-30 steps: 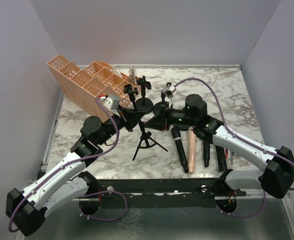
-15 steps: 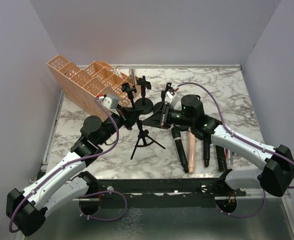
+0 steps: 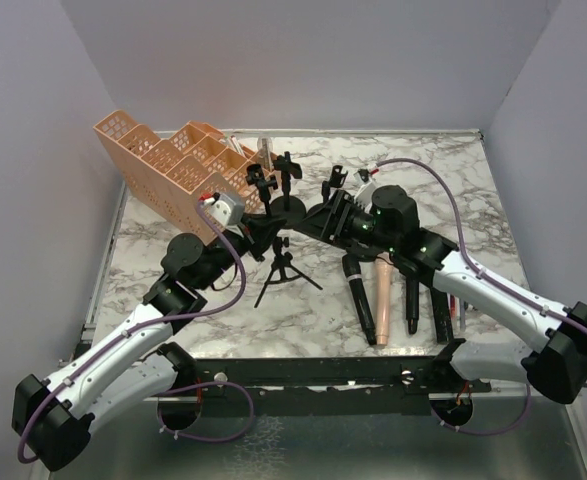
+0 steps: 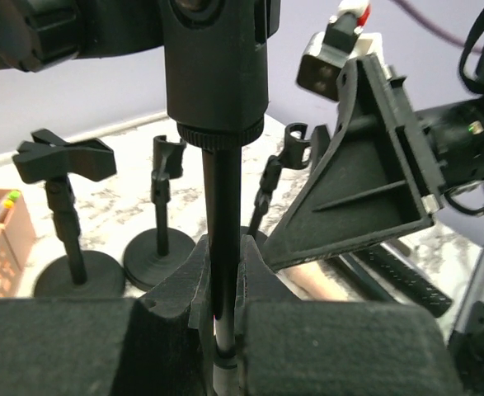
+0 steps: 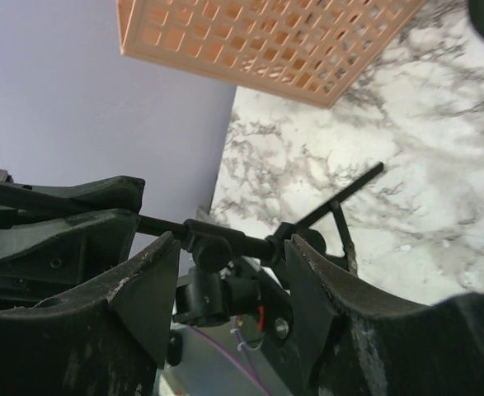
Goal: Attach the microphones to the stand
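A black tripod stand (image 3: pixel 278 272) stands mid-table, and my left gripper (image 3: pixel 263 228) is shut on its thin upright pole (image 4: pixel 222 247). My right gripper (image 3: pixel 321 214) is open just right of the stand's top. In the right wrist view its fingers (image 5: pixel 147 285) stand apart on either side of the stand's knob joint (image 5: pixel 217 249). Several microphones lie side by side at the near right: a black one with a mesh head (image 3: pixel 359 292), a pale pink one (image 3: pixel 383 300) and a slim black one (image 3: pixel 411 303). The pink microphone (image 4: pixel 312 280) shows under my right finger (image 4: pixel 365 190).
An orange lattice organizer (image 3: pixel 178 165) leans at the back left. Three small round-base clip stands (image 3: pixel 289 203) sit behind the tripod, also seen as clip stands (image 4: pixel 75 264) in the left wrist view. Thin pens (image 3: pixel 458 312) lie right of the microphones.
My right gripper has opened and shifted back, its fingers now around the stand's top joint. The tripod, held by my left gripper, has slid slightly left.
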You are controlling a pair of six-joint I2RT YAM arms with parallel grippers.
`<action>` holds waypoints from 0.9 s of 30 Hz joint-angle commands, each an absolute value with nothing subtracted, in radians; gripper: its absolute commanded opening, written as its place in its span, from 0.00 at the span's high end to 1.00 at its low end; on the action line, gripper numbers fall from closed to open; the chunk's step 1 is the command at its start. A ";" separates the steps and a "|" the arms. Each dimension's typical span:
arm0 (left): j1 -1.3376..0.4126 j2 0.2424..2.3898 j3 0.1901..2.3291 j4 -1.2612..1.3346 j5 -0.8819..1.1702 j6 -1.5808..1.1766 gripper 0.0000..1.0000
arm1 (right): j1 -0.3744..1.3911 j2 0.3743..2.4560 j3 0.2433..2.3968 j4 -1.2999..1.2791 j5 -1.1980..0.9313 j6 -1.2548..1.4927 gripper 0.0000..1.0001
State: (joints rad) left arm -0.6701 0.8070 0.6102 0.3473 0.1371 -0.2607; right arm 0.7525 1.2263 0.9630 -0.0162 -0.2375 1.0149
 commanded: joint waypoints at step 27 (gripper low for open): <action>-0.693 0.927 0.225 1.016 0.087 0.039 0.79 | 0.750 1.199 1.060 -0.296 0.079 0.765 0.40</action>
